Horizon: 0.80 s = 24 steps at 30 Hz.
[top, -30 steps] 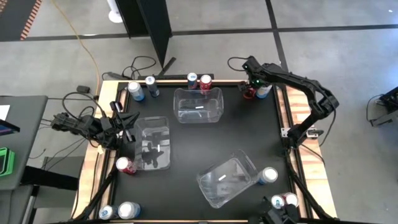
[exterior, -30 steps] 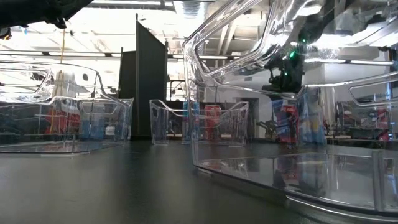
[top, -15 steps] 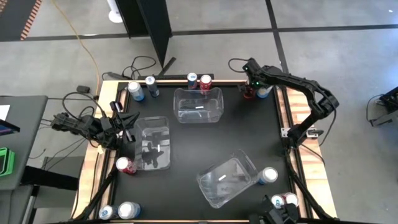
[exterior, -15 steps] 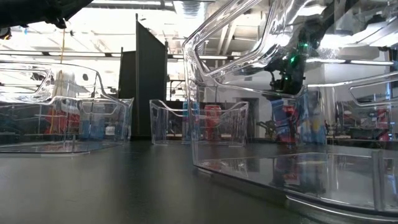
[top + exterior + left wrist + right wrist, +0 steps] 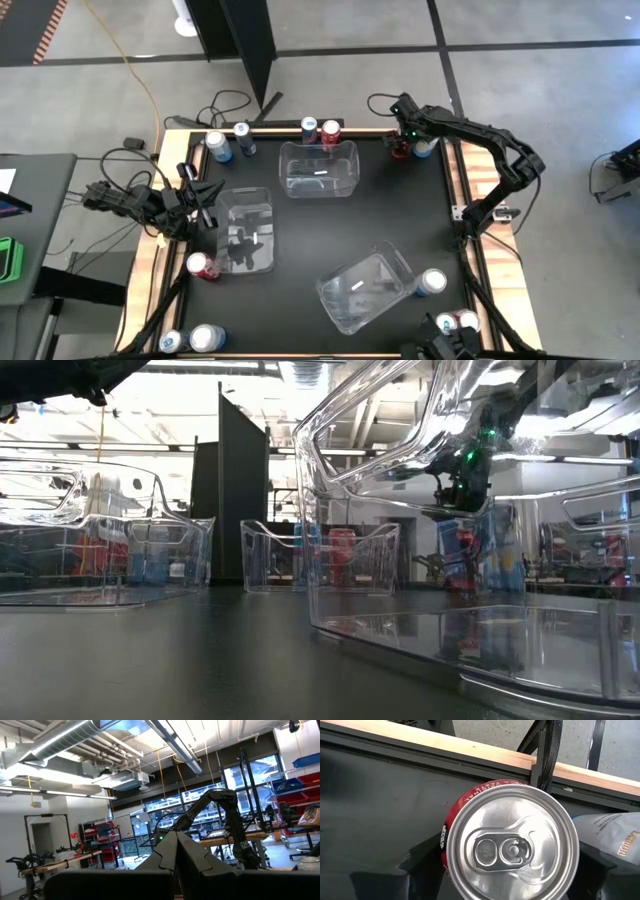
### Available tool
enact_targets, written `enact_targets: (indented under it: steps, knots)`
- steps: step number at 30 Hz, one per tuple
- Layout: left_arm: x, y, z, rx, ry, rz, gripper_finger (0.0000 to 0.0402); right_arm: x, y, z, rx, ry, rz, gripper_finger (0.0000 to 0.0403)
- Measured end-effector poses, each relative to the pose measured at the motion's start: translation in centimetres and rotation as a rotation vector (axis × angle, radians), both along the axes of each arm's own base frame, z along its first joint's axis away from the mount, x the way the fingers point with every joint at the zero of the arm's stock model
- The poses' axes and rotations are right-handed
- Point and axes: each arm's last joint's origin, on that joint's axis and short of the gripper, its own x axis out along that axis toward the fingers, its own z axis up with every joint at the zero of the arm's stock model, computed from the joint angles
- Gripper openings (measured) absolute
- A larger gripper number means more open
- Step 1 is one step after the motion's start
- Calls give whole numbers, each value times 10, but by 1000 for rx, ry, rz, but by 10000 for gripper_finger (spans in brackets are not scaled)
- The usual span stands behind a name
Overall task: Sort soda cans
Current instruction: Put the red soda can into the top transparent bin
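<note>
We judged the sorting barely begun: all three clear bins looked empty, and every soda can we could see stood outside them, around the table's edge. Taking the far bin [image 5: 319,168] as our landmark, a dark blue can [image 5: 310,128] and a red one [image 5: 331,132] stood just behind it, and two more blue cans [image 5: 218,146] stood off toward the left arm's side.

Toward the right arm's side of that bin, at the table's far corner, our right gripper [image 5: 402,146] was down over a red can [image 5: 512,847], a light blue can [image 5: 612,845] just beside it. Its fingers flanked the red can on both sides, fairly wide apart; whether they already pressed on it we could not tell.

Our left gripper [image 5: 177,857] waited at the table's left edge, fingers closed on nothing. Further cans remained near the bins at the table's near side, so nearly everything was left to do.
</note>
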Motion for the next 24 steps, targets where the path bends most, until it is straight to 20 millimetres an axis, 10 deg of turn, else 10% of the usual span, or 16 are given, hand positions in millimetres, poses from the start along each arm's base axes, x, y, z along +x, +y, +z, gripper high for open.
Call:
enact_targets:
  steps: [24]
  knots:
    - [0, 0, 0, 0, 0, 0, 0, 25, 24, 0, 8, 36, 136, 324]
